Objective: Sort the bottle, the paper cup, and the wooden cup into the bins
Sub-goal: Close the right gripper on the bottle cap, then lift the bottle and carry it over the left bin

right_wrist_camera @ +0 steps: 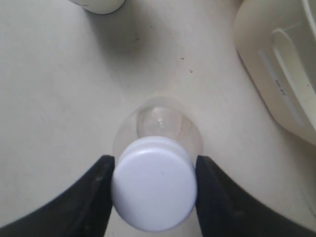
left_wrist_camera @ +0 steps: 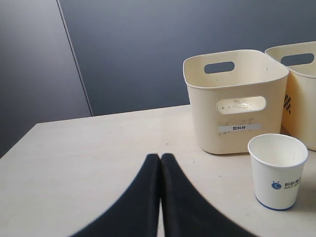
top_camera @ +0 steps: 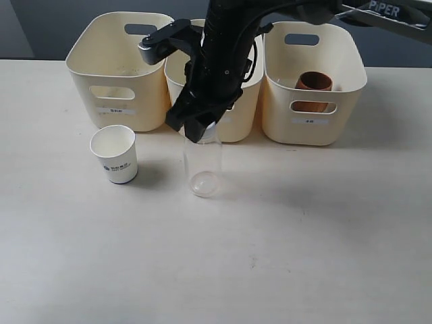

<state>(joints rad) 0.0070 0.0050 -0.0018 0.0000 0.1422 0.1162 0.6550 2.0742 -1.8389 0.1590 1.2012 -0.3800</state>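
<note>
Black fingers of the left gripper are pressed together and hold nothing; they hover high over the table, pointing toward the left-hand bin. That arm does not show in the exterior view. Just in front of that bin stands the paper cup, upright and untouched. Moving right, the clear bottle stands upright on the table in front of the middle bin. Reaching across from the right side and bending steeply down, the right arm sets the right gripper over the bottle's top, one finger against each side of the white cap. Contact looks firm, though the squeeze cannot be confirmed. Farther right, the wooden cup already sits inside the right-hand bin. The step in hand appears to be grasping the bottle. Next it would need a straight lift, high enough to clear a bin's rim, then a release inside.
</note>
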